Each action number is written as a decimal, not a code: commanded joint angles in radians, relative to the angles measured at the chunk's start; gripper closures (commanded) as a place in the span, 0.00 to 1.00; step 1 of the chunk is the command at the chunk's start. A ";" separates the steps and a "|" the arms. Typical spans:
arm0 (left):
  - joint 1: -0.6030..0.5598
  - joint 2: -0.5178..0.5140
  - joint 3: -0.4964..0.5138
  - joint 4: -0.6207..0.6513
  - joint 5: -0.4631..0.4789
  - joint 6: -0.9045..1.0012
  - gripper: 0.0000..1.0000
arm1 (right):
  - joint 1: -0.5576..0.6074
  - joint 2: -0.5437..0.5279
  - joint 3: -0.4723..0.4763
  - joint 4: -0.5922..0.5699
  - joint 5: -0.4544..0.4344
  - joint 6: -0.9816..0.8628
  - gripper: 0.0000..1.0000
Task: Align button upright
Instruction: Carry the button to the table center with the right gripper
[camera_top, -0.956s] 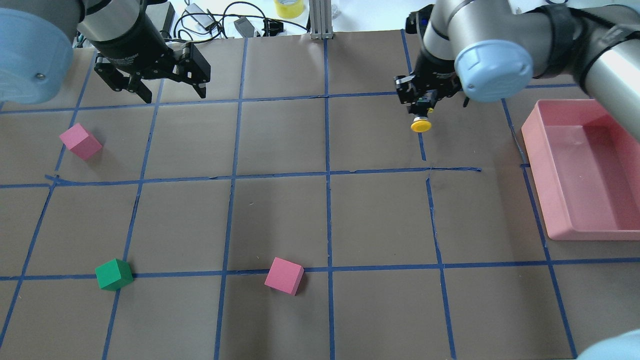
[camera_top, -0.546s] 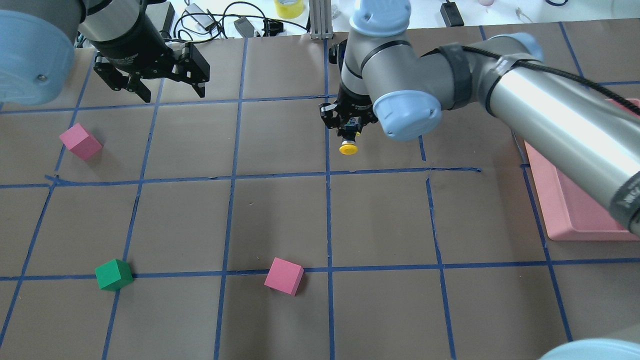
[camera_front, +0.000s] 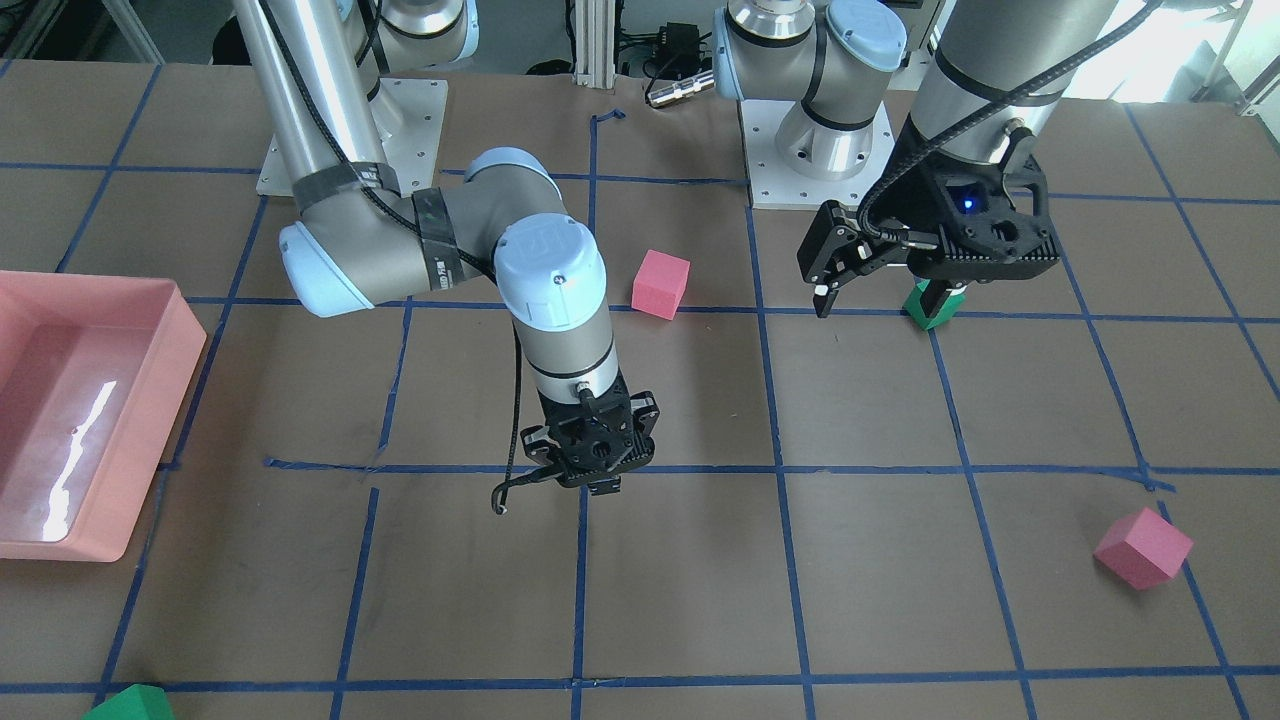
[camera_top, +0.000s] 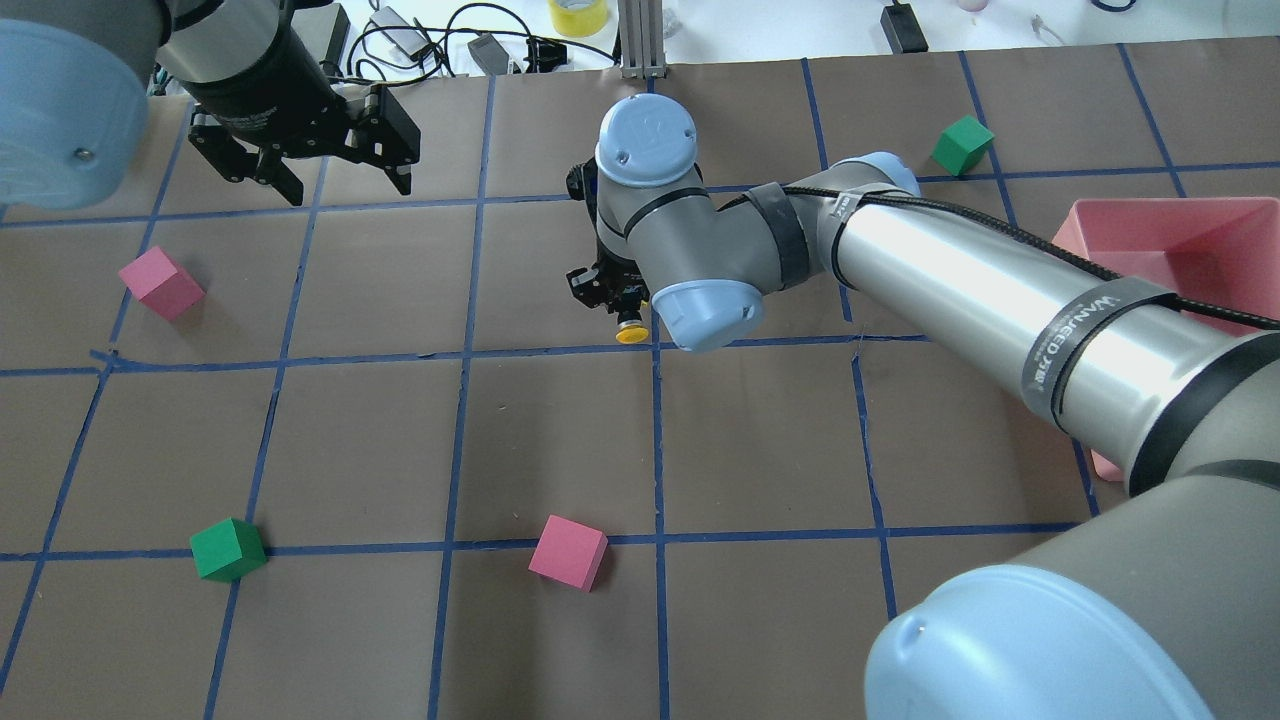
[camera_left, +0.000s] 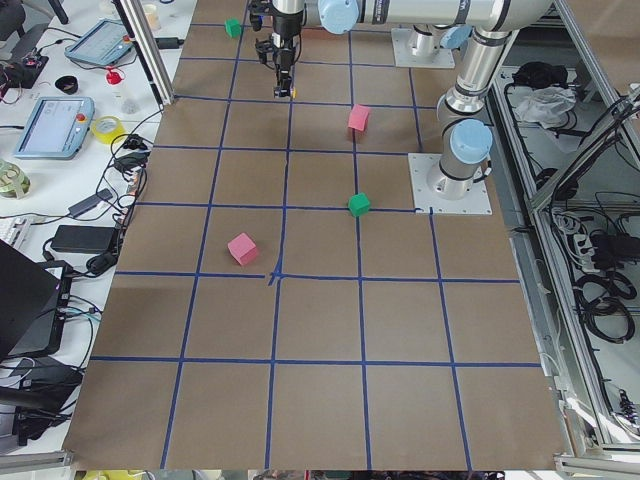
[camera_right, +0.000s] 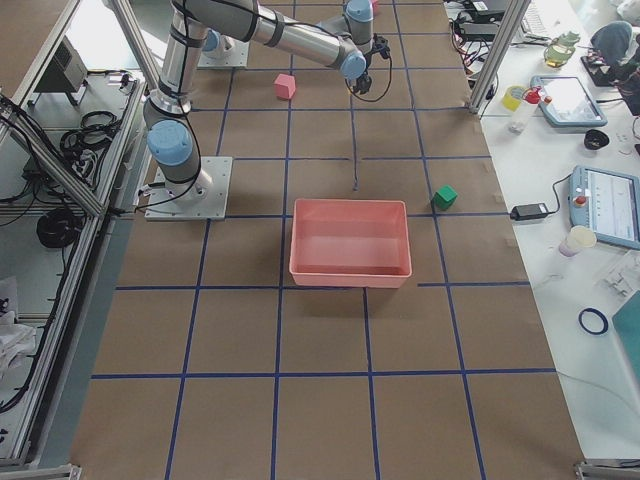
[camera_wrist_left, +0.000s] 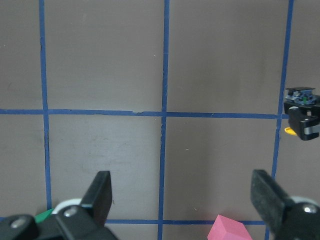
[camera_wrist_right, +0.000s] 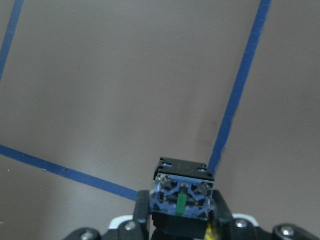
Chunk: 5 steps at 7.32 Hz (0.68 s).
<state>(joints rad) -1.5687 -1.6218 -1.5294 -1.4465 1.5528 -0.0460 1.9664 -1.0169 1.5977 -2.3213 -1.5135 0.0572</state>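
Now the right gripper (camera_top: 612, 298) hangs low near the table's middle, its jaws pinching the button (camera_top: 630, 334) by its black body. The yellow cap pokes out on the robot's side, just beside a crossing of blue tape lines (camera_top: 655, 348). Whether the button touches the table I cannot tell. The left gripper (camera_top: 345, 185) hovers well apart at the far left, jaws spread wide, empty. A pink cube (camera_top: 568, 552) and a green cube (camera_top: 228, 549) sit nearer the robot.

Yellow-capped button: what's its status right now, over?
Right gripper shut on yellow-capped black button. Left gripper open, holding nothing. Nearest pink foam cube well apart.
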 joint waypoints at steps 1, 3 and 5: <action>0.001 0.000 0.000 0.000 0.009 0.000 0.00 | 0.006 0.021 0.014 -0.013 -0.008 -0.008 1.00; 0.009 -0.001 0.000 -0.003 0.004 -0.002 0.00 | 0.006 0.024 0.019 -0.010 -0.008 -0.016 1.00; 0.009 -0.003 -0.002 0.001 0.000 -0.002 0.00 | 0.006 0.021 0.037 -0.007 -0.008 -0.016 1.00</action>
<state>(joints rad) -1.5610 -1.6233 -1.5303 -1.4476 1.5583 -0.0467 1.9727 -0.9945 1.6239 -2.3299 -1.5216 0.0421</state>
